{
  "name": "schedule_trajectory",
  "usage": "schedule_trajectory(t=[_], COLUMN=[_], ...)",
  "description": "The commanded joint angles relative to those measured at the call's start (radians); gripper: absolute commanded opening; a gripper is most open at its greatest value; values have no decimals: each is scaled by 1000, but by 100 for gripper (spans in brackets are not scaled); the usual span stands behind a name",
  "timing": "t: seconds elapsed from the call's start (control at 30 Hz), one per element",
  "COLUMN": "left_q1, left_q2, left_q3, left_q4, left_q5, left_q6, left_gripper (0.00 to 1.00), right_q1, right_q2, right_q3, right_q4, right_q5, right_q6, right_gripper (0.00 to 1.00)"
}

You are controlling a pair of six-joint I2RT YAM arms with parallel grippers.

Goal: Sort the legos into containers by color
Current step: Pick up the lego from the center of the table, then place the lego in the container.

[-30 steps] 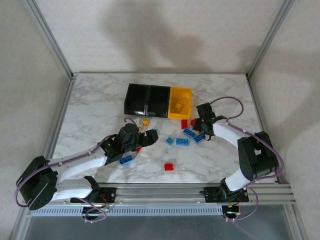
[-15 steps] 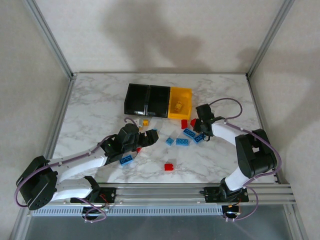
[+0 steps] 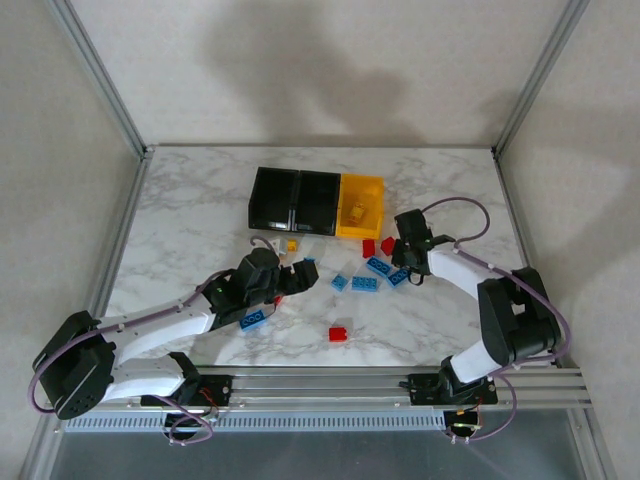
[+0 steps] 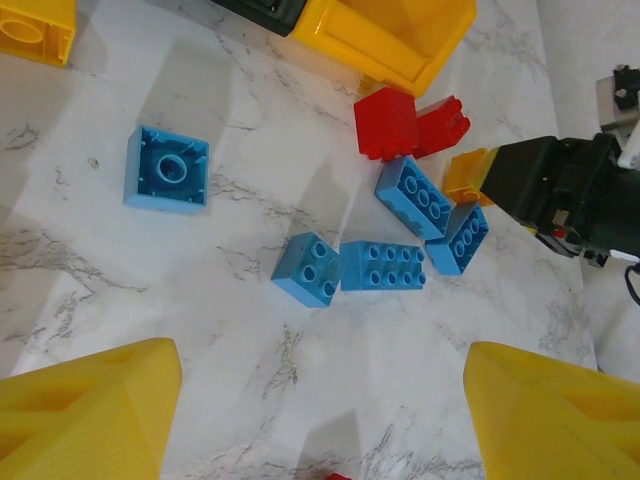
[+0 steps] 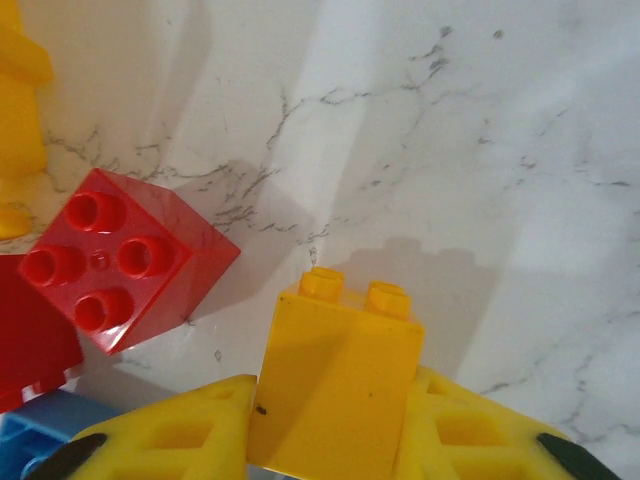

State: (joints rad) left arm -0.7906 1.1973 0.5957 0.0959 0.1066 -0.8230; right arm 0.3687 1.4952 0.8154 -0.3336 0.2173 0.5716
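– At the right gripper [image 5: 335, 405], what was the state?
– Clenched on a yellow brick [image 5: 340, 370], studs facing away from the fingers. Couldn't tell if it touched the marble table [image 5: 480, 150]. Red brick [image 5: 125, 260] lay just beside it, not touching.
– Left gripper [image 4: 320, 420]?
– Jaws wide, nothing between them, to the left of a cluster of blue bricks [image 4: 382, 265].
– Bins?
– Yellow bin [image 3: 360, 205] was near the held brick, with a yellow piece [image 3: 353, 212] inside. Two black bins [image 3: 275, 197] sat in a row on its left.
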Motion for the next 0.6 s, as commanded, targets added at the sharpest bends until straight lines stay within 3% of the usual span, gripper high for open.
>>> schedule_trajectory(t=[0.0,0.3,0.57], left_q1=[-9,-9,-6], left_q2=[6,24,-27], left_q3=[41,71,66], left_q4=[18,30,-11], left_q5=[-25,-37,-78], left_q6=[3,-16,-27], left_gripper=[76,76,76], right_q1=[-5,2,80], right_q2=[-78,-121,40], right_q3=[43,190,383], right_q4=[-55,-118,-106], right_q5=[28,-13,-35], right_q6=[-9,-59,-86], right_gripper=[31,29,29])
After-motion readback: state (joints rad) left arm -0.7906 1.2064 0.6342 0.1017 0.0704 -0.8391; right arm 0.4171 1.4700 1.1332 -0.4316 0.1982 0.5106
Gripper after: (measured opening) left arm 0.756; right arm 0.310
